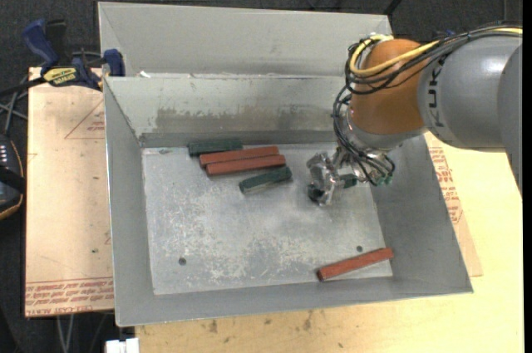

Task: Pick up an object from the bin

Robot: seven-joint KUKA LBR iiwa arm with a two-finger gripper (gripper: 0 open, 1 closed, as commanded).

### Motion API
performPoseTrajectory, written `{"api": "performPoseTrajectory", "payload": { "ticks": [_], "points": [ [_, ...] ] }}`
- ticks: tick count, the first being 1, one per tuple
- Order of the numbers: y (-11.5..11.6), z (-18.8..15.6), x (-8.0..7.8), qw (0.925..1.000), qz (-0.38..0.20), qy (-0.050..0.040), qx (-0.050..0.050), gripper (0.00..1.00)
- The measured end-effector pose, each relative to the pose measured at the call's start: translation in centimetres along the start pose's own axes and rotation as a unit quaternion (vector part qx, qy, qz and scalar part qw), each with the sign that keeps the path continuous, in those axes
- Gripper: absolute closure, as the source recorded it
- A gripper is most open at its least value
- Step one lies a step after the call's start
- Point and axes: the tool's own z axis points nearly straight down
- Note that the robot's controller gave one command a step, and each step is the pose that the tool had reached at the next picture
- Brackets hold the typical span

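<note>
My gripper (322, 187) hangs low over the bin floor right of the middle, under the arm's orange cover. Just to its left lies a dark green bar (265, 179), tilted slightly. Above that bar, two reddish-brown bars (241, 160) lie side by side near the back wall. Nothing shows between the fingers.
Another dark green bar (214, 148) lies against the back wall, left of the red ones. A single reddish-brown bar (355, 264) rests near the front right corner. The arm comes in from the right over the bin's right wall.
</note>
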Motion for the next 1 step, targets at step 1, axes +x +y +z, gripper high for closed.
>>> {"api": "performPoseTrajectory", "payload": {
  "ticks": [1],
  "points": [
    [0.94, -14.97, -1.10, 0.9993, -0.039, -0.0008, 0.000, 1.00]
  ]
}}
